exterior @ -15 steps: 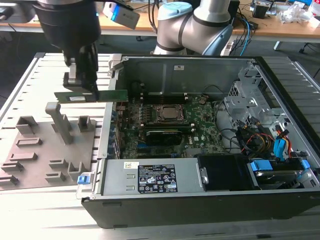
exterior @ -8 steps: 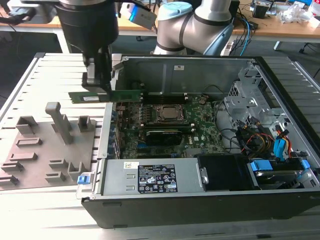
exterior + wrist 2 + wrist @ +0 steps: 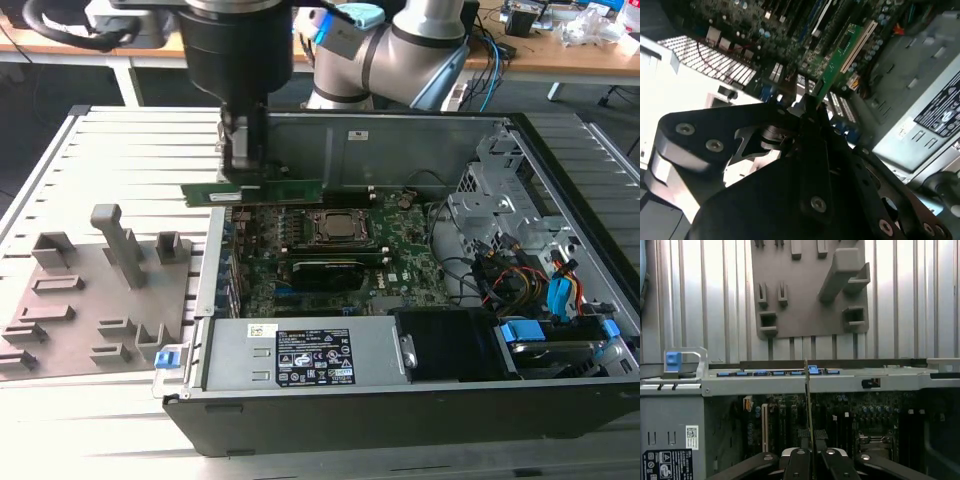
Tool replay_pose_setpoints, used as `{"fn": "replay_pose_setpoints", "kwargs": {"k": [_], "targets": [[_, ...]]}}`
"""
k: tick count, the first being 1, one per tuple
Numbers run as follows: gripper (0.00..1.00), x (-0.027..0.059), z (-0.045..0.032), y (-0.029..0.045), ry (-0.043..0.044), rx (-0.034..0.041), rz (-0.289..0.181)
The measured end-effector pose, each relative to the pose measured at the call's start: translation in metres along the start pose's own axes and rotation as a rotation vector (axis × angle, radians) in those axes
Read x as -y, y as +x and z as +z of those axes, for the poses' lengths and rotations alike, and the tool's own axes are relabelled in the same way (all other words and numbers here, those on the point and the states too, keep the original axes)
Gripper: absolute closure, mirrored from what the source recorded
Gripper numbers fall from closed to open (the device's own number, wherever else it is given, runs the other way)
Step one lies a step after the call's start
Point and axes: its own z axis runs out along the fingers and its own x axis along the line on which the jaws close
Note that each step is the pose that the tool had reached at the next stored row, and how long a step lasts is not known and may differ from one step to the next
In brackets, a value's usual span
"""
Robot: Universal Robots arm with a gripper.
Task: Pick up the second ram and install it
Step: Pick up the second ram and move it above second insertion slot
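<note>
The second ram is a long, flat green stick that hangs level over the back left rim of the case, its left end outside the case, still up and to the left of the slots beside the processor socket. My gripper is shut on it near its middle, reaching down from above. In the first wrist view the second ram shows edge-on as a thin line rising from my gripper. The second wrist view has the green second ram sticking out past my gripper over the board.
The open computer case lies on a slatted metal table. A grey fixture plate with upright holders sits at the exterior view's left. A long black module, the power supply and a cable bundle fill the case.
</note>
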Motion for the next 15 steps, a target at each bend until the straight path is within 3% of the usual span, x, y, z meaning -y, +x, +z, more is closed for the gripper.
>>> {"fn": "replay_pose_setpoints", "kwargs": {"k": [6, 9, 12, 15], "targets": [[0.86, 0.0236, 0.0002, -0.0005, -0.0007, -0.0001, 0.0], [0.86, 0.0426, 0.0004, -0.0009, -0.0013, 0.0, 0.0], [0.86, 0.0514, 0.0004, -0.0011, -0.0015, 0.0, 0.0], [0.86, 0.0716, 0.0006, -0.0015, -0.0021, -0.0001, 0.0]]}}
